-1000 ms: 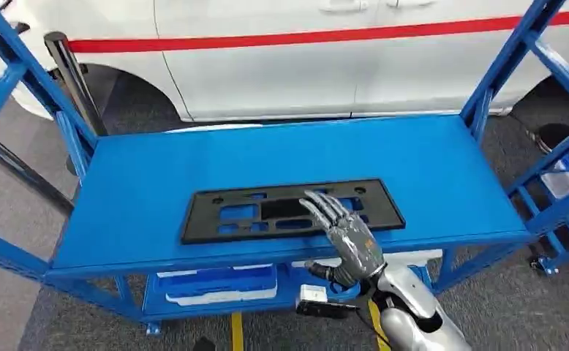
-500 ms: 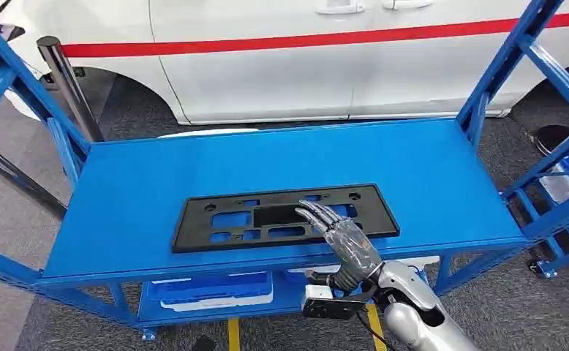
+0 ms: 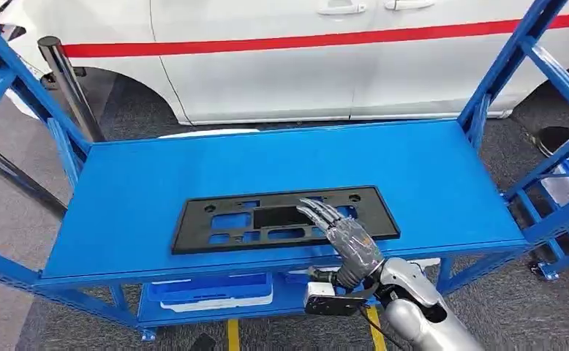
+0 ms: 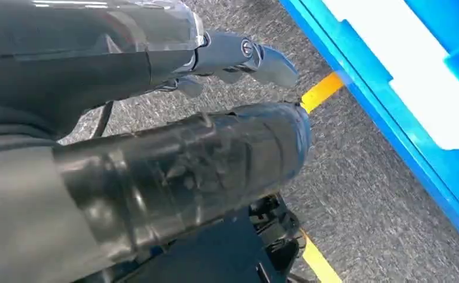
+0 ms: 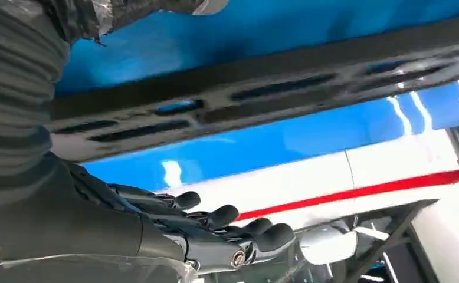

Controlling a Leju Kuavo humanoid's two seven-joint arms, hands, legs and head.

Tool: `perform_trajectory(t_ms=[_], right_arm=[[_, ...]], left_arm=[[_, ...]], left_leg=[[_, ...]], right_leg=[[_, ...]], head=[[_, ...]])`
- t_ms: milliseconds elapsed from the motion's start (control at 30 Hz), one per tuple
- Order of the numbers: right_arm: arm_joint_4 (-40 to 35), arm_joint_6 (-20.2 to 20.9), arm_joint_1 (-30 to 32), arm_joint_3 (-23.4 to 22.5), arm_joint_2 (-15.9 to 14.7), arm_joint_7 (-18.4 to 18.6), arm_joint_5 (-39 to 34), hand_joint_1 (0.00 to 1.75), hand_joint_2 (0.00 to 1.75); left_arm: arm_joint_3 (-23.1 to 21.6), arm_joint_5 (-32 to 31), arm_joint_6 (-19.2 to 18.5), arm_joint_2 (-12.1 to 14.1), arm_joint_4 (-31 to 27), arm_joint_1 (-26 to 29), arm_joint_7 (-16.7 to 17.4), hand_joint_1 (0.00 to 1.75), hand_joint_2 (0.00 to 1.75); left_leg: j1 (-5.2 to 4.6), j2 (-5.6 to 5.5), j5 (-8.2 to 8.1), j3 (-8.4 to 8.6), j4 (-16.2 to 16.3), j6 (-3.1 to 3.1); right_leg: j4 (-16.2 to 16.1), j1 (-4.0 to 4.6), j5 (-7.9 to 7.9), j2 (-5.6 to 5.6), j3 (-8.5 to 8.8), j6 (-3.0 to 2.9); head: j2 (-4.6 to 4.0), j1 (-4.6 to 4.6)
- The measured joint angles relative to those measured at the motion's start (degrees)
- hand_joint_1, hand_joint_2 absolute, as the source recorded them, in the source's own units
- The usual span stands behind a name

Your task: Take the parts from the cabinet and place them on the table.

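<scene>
One black plastic plate (image 3: 285,219) lies flat on the blue table (image 3: 157,175), near the front edge and a little left of the middle. It is a long, thin rectangle, and its long axis runs left to right, almost in line with the table's front edge, the right end turned very slightly farther away. The plate has a matte surface with several rectangular cut-outs through which the blue top shows, and small round holes near its far corners. In the right wrist view the same plate (image 5: 262,88) appears as a dark slotted bar against the glossy blue surface.

The right hand (image 3: 344,238) reaches over the front edge of the table, its palm side down and its fingers (image 3: 318,212) stretched out and spread over the right half of the plate. It holds nothing; whether the fingertips touch the plate cannot be told. The arm behind it is silver metal, and the hand is wrapped in clear film.

The left hand (image 4: 239,56) hangs low beside the table frame, above grey carpet (image 4: 363,194) with a yellow floor stripe (image 4: 321,91); whether its fingers are spread or curled cannot be told.

Beyond the table stands one white car (image 3: 281,66) with a red stripe along its side. On the lower shelf sit blue and white trays (image 3: 212,289).
</scene>
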Motion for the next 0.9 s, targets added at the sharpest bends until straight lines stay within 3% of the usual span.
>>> perform_trajectory(t_ms=[100, 133, 167, 200, 233, 267, 300, 400, 433, 533, 600, 633, 700, 733, 767, 800, 833, 900], right_arm=[[0.02, 4.08, -0.61, 0.09, -0.28, -0.77, -2.87, 0.0, 1.75], [0.04, 6.53, -1.36, 0.24, -0.39, -1.29, -4.69, 0.0, 1.75], [0.26, 9.24, -2.35, 0.55, -0.57, -1.82, -6.76, 0.0, 1.75], [0.61, 11.53, -3.31, 1.07, -0.85, -2.23, -8.56, 0.0, 1.75], [0.89, 12.94, -4.13, 1.29, -1.09, -2.38, -9.73, 0.0, 1.75], [1.57, 14.74, -5.22, 1.63, -1.24, -2.62, -11.2, 0.0, 1.75], [2.25, 16.27, -6.57, 2.19, -1.29, -2.62, -12.42, 0.0, 1.75], [3.85, 18.86, -11.27, 4.48, -1.03, -2.07, -14.89, 0.0, 1.75], [4.79, 19.1, -13.19, 5.34, -0.57, -1.64, -15.13, 0.0, 1.75], [8.33, 22.12, -18.42, 8.42, 1.97, 0.2, -15.7, 0.0, 1.75], [12.07, 22.47, -22.22, 11.87, 4.84, 1.29, -16.69, 0.0, 1.75], [13.49, 22.4, -23.64, 13.08, 5.66, 1.42, -17.05, 0.0, 1.75], [15.61, 22.32, -25.33, 14.89, 7.32, 1.53, -17.44, 0.0, 1.75], [16.33, 22.29, -25.67, 15.43, 7.74, 1.53, -17.49, 0.0, 1.75], [17.29, 22.25, -25.89, 16.07, 8.11, 1.55, -17.53, 0.0, 1.75], [18.27, 22.14, -26.13, 16.87, 8.74, 1.6, -17.64, 0.0, 1.75], [18.71, 22.03, -26.45, 17.24, 8.89, 1.57, -17.75, 0.0, 1.75], [19.39, 21.44, -27.65, 17.79, 9.38, 1.51, -18.1, 0.0, 1.75]], left_arm=[[-0.04, -0.39, 0.04, 0.0, 0.0, 0.02, 0.15, 0.0, 0.0], [-0.13, -0.5, 0.07, 0.0, 0.0, -0.03, 0.26, 0.0, 0.0], [-0.28, -0.77, 0.04, 0.0, 0.0, -0.1, 0.39, 0.0, 0.0], [-0.43, -1.05, 0.0, 0.0, 0.0, -0.14, 0.52, 0.0, 0.0], [-0.5, -1.11, 0.0, 0.0, 0.0, -0.14, 0.63, 0.0, 0.0], [-0.55, -1.31, -0.04, 0.0, 0.0, -0.11, 0.83, 0.0, 0.0], [-0.63, -1.57, -0.24, 0.0, 0.0, -0.1, 1.03, 0.0, 0.0], [-1.27, -2.16, -0.63, 0.0, 0.0, -0.5, 1.49, 0.0, 0.0], [-1.57, -2.29, -0.79, 0.0, 0.0, -0.77, 1.6, 0.0, 0.0], [-2.12, -2.99, -1.07, -0.07, 0.0, -1.11, 2.23, 0.0, 0.0], [-2.51, -3.28, -1.07, -0.22, 0.0, -1.36, 2.62, 0.0, 0.0], [-2.75, -3.3, -1.07, -0.33, 0.0, -1.58, 2.62, 0.0, 0.0], [-3.15, -3.34, -1.07, -0.52, 0.0, -1.93, 2.75, 0.0, 0.0], [-3.24, -3.37, -1.07, -0.63, 0.0, -1.9, 2.78, 0.0, 0.0], [-3.26, -3.34, -1.07, -0.63, 0.0, -1.83, 2.86, 0.0, 0.0], [-3.26, -3.37, -1.07, -0.63, 0.0, -1.73, 2.97, 0.0, 0.0], [-3.28, -3.34, -1.07, -0.63, 0.0, -1.67, 3.02, 0.0, 0.0], [-3.32, -3.3, -1.07, -0.72, 0.0, -1.65, 3.02, 0.0, 0.0]], left_leg=[[0.41, 0.08, -0.95, -0.26, 0.97, -0.96], [0.41, 0.08, -2.68, -1.4, 3.45, -1.1], [0.41, 0.07, -4.88, -3.36, 7.67, -1.21], [0.41, 0.07, -6.78, -5.52, 12.15, -1.3], [0.41, 0.07, -7.93, -7.54, 16.12, -1.34], [0.4, 0.07, -7.57, -8.46, 17.63, -1.22], [0.4, 0.07, -6.02, -8.02, 16.31, -1.05], [0.13, 0.1, 1.1, -2.3, 3.5, 0.05], [-0.26, 0.16, 0.55, -1.28, 1.14, 0.4], [-0.54, 0.09, 0.73, -1.34, 0.46, 0.46], [0.11, 0.36, 1.49, -0.76, -0.78, 1.02], [0.04, 0.33, 1.6, -0.64, -1.02, 1.26], [0.02, 0.27, 1.57, -0.65, -1.01, 1.56], [0.02, 0.17, 1.55, -0.64, -0.97, 1.58], [0.03, 0.07, 1.51, -0.66, -0.87, 1.56], [0.07, -0.02, 1.45, -0.65, -0.73, 1.52], [0.13, -0.05, 1.26, -0.65, -0.53, 1.41], [0.29, -0.1, 0.61, -0.62, 0.23, 0.81]], right_leg=[[-0.57, -0.18, 0.38, 0.03, 0.25, -1.22], [-0.59, -0.15, 0.36, 0.02, 0.23, -1.53], [-0.58, -0.07, 0.36, 0.01, 0.22, -1.9], [-0.58, 0.06, 0.35, 0.01, 0.22, -1.91], [-0.55, 0.22, 0.31, 0.0, 0.23, -1.98], [-0.51, 0.36, 0.28, -0.01, 0.24, -2.02], [-0.47, 0.47, 0.27, 0.04, 0.26, -2.04], [-0.33, 0.65, 0.12, 0.18, 0.47, -2.1], [-0.21, 0.93, 0.06, 0.19, 0.29, -1.91], [-0.39, 0.58, 0.41, 0.15, -0.09, -1.11], [0.15, 0.62, -0.01, 0.03, -0.38, -0.62], [1.72, 0.56, -1.19, -0.08, -0.96, -0.45], [9.85, 0.38, -5.38, -0.06, -4.66, -0.08], [13.82, 0.27, -6.83, -0.06, -6.62, 0.11], [16.55, 0.09, -7.26, -0.07, -8.16, 0.27], [16.59, -0.11, -6.51, -0.09, -8.38, 0.38], [14.25, -0.28, -4.58, -0.09, -7.49, 0.46], [4.3, -0.56, 0.95, -0.15, -2.91, 0.57]], head=[[0.0, -0.02], [0.0, -0.02], [0.0, -0.04], [0.0, -0.04], [0.0, -0.02], [0.0, -0.02], [0.0, -0.04], [0.0, -0.04], [0.0, 0.0], [0.0, -0.02], [0.0, -0.02], [0.0, 0.07], [0.0, 0.04], [0.0, 0.02], [0.0, 0.04], [0.0, 0.06], [0.0, 0.02], [0.0, 0.02]])
